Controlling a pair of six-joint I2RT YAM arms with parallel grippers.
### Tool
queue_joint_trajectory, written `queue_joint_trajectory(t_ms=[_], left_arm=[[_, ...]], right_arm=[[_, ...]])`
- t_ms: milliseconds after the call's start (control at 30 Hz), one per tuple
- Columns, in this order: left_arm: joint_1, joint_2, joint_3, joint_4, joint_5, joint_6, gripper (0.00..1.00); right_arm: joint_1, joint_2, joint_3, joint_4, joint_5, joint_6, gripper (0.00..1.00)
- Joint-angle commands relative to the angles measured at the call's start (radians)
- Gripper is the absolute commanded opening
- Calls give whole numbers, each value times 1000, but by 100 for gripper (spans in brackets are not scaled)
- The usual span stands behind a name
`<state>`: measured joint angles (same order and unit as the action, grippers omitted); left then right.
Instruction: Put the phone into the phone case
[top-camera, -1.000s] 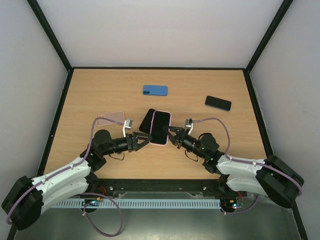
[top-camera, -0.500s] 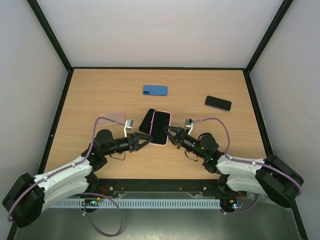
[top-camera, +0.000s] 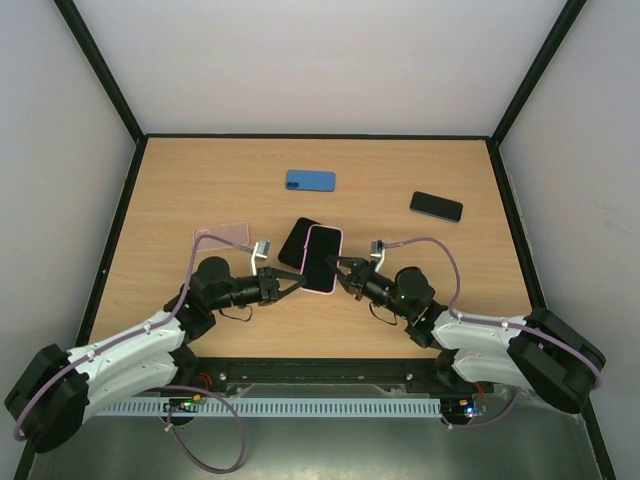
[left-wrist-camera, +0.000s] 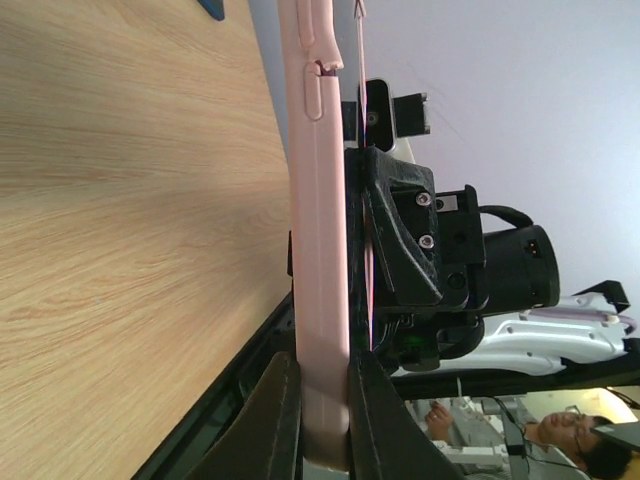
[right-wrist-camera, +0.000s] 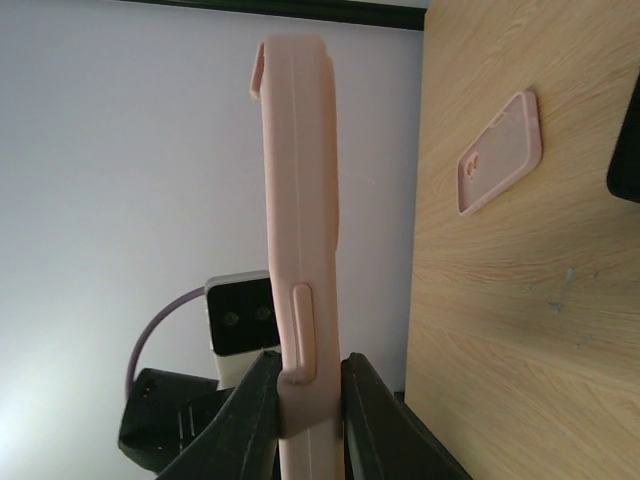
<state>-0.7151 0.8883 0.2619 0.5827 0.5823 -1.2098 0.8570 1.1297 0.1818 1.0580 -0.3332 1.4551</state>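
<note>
A pink phone case (top-camera: 322, 258) with a black face showing inside its rim is held well above the table between both grippers. My left gripper (top-camera: 296, 286) is shut on its near left edge; the left wrist view shows both fingers (left-wrist-camera: 272, 410) pressed on the pink case (left-wrist-camera: 318, 260). My right gripper (top-camera: 340, 268) is shut on the right edge, clamping the pink case (right-wrist-camera: 298, 220) just under its side button. A black phone (top-camera: 292, 241) lies on the table, partly under the case's left side.
A clear pinkish case (top-camera: 221, 236) lies to the left, also visible in the right wrist view as a pinkish case (right-wrist-camera: 500, 152). A blue case (top-camera: 310, 180) sits at the back centre. Another black phone (top-camera: 436, 206) lies at the back right. Black rails border the table.
My left gripper has gone from open to shut on the pink case's near left edge. The case has tilted slightly to the right. The right gripper kept its grip.
</note>
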Motion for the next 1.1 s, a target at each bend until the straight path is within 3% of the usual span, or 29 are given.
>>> queue_joint_trajectory(t_ms=[0,133,400,533,833,1067], left_arm=[[-4,-28,54,-143,-44,85,2],[-4,-34,76,-175,-36,104,4],[-2,-110,98,-136,-11,110,54],[1,-101,130,-143,-11,127,68],[2,24,166,-78,9,116,72],[0,85,191,-32,25,112,66]], right_arm=[[5,-21,-3,-6,7,-50,14],[5,-39,-3,-69,-5,-115,14],[5,-157,-93,60,-97,-118,13],[5,-232,-123,73,-138,-100,14],[5,-288,-151,107,-224,-66,14],[6,-275,-151,121,-273,-77,14]])
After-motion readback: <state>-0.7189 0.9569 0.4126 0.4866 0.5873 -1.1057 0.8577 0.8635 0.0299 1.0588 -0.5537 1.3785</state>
